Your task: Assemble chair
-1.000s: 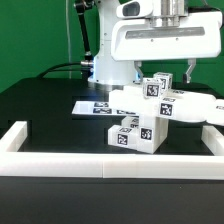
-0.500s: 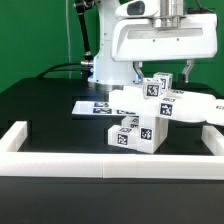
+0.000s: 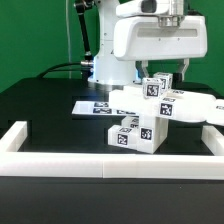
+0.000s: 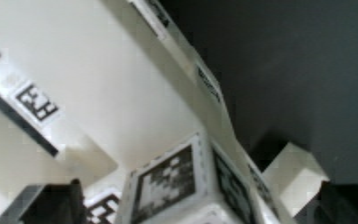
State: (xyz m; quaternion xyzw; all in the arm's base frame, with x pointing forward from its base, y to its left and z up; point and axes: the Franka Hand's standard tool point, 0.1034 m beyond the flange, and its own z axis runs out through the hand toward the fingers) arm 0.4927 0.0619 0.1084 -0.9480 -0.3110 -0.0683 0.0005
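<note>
Exterior view: gripper's fingers point(image 3: 187, 72) visible below the white wrist housing point(image 3: 160, 40); both show above the chair point(image 3: 150, 112). Arm cut off by the top edge. Marker board point(image 3: 92, 107) partly hidden behind the chair. Chair part right of the stack runs off the frame edge. Tags too small to read. Wrist view: chair point(image 4: 149, 150) blurred, cropped on all sides but the right; fingers only dark corners at the edge.
</note>
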